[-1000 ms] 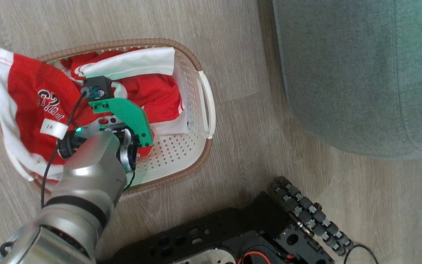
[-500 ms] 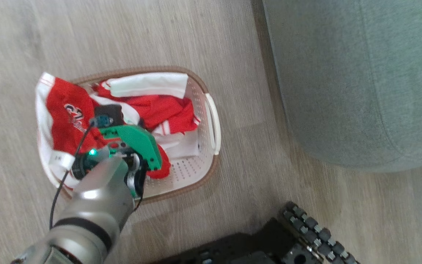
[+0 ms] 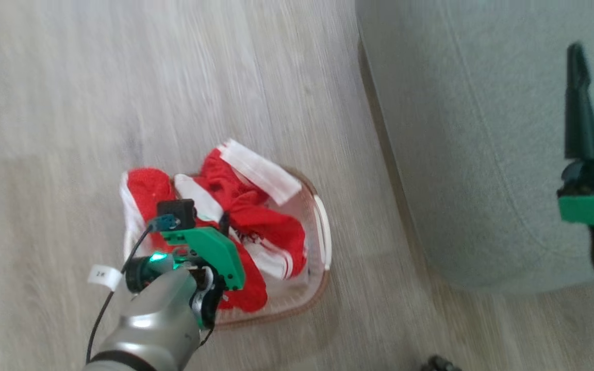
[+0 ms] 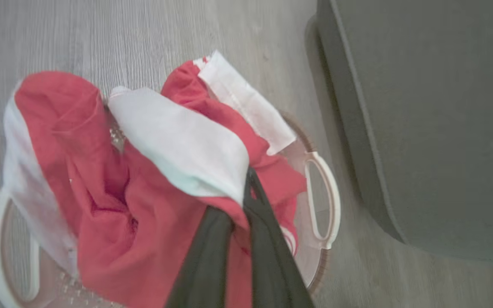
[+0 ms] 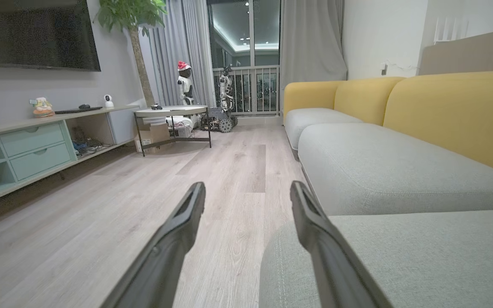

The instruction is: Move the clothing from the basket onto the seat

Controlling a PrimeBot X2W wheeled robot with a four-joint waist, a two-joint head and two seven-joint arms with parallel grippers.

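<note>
The red clothing (image 3: 256, 221) with white trim is bunched up and drawn upward over the white basket (image 3: 324, 242). My left gripper (image 4: 248, 177) is shut on a fold of the red cloth (image 4: 152, 214), its dark fingers pressed together. Part of the garment hangs over the basket's far rim, and one white basket handle (image 4: 325, 201) shows beside it. The grey-green seat (image 3: 462, 129) lies just right of the basket. My right gripper (image 5: 246, 192) is open and holds nothing above the seat's edge (image 5: 400, 252); one of its dark fingers (image 3: 579, 113) shows in the head view.
Pale wood floor (image 3: 121, 103) surrounds the basket. In the right wrist view there are yellow sofa backs (image 5: 452, 107), a low cabinet (image 5: 37, 145) under a TV, a round table (image 5: 171, 112), a potted plant and another robot (image 5: 225, 107) by the window.
The head camera has shifted. My left gripper has pulled the clothing up into a bunch. My right gripper has come into view over the seat.
</note>
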